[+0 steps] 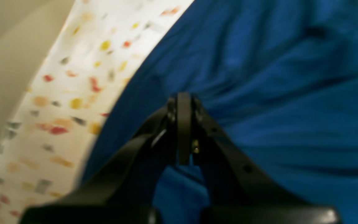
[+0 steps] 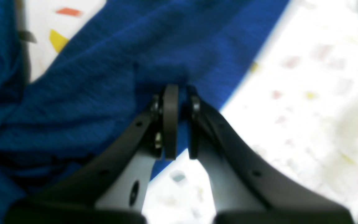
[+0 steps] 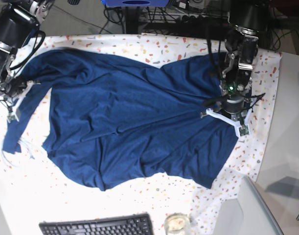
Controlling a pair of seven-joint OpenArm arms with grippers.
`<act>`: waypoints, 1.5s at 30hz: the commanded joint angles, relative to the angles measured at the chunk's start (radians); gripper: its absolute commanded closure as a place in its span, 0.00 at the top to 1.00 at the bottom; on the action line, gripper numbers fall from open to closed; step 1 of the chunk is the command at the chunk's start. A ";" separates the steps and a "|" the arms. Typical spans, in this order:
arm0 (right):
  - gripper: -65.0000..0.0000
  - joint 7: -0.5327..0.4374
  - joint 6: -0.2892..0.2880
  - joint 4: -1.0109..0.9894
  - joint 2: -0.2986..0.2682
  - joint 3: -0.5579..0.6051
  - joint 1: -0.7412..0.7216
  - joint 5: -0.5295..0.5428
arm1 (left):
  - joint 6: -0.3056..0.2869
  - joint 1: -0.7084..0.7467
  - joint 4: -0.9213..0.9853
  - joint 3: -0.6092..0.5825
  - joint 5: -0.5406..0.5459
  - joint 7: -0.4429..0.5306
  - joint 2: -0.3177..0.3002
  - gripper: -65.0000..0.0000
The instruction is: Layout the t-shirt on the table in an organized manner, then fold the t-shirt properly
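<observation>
Both grippers low, pinching opposite edges of the t-shirt

The t-shirt lies spread and wrinkled (one sleeve trailing off at the left) on the speckled surface. Both end effectors sit at its opposite edges. A keyboard lies below.

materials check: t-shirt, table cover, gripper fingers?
t-shirt: soft knit fabric, matte navy; it wrinkles and drapes, with a fine heathered weave in the right wrist view.
table: looks like white cloth printed with terrazzo flecks, edges rumpled.
left gripper fingers: matte black, probably moulded plastic.
</observation>
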State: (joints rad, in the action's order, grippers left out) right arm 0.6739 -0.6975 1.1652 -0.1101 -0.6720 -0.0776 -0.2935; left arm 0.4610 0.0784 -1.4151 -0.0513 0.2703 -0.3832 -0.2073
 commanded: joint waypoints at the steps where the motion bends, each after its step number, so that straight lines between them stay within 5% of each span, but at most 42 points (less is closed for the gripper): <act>1: 0.06 0.002 -0.001 -0.017 -0.023 -0.004 -0.012 -0.006 | -0.001 -0.004 -0.040 0.003 -0.007 0.014 -0.005 0.00; 9: 0.06 0.011 -0.001 0.062 -0.069 -0.025 0.088 -0.005 | -0.001 0.096 -0.145 0.028 -0.007 0.014 -0.017 0.00; 17: 0.07 0.013 -0.001 0.413 0.036 0.145 0.098 -0.003 | -0.001 0.142 -0.183 0.104 -0.007 0.014 -0.014 0.00; 20: 0.09 0.013 -0.001 0.384 0.057 0.249 0.063 -0.003 | -0.001 0.149 -0.183 0.104 -0.007 0.014 -0.014 0.00; 24: 0.25 0.005 -0.001 0.299 0.082 0.285 0.005 -0.003 | -0.001 0.151 -0.172 0.104 -0.007 0.014 -0.014 0.00; 30: 0.06 0.004 -0.001 0.057 0.074 0.285 -0.092 -0.003 | -0.001 0.143 -0.097 0.103 -0.013 0.014 -0.016 0.00; 45: 0.06 -0.019 -0.001 0.043 0.109 0.383 0.017 -0.008 | -0.001 0.146 -0.083 0.103 -0.013 0.016 -0.022 0.00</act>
State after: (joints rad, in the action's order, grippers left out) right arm 0.5983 -0.6895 1.2076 0.0032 -0.2874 -0.0593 -0.2695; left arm 0.4553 0.2329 -1.4834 0.0486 0.2661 -0.3885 -0.2203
